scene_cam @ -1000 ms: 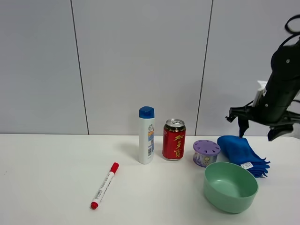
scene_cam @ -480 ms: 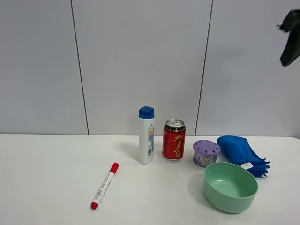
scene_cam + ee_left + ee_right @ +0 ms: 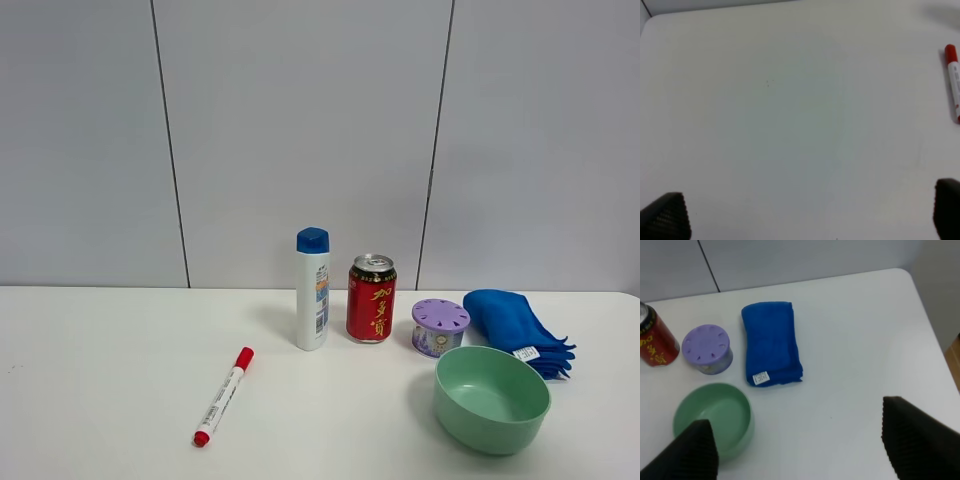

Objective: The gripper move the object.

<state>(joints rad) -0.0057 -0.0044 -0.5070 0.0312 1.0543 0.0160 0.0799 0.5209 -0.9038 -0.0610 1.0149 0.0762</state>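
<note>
White bench, grey panelled wall. Blue microfibre cloth [image 3: 771, 349]: near your right edge, behind the green bowl [image 3: 713, 418], beside the purple container [image 3: 706, 349]. Right gripper [image 3: 799, 442]: high above, jaws spread, empty. Left gripper [image 3: 810, 212]: jaws spread. Risk: a careless descent knocks the bowl.

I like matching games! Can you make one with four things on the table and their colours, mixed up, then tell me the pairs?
Things:
1. cloth
2. bowl
3. can
4. tub

Colours:
A. green
B. purple
C. blue
D. red

Pairs: 1-C, 2-A, 3-D, 4-B
</note>
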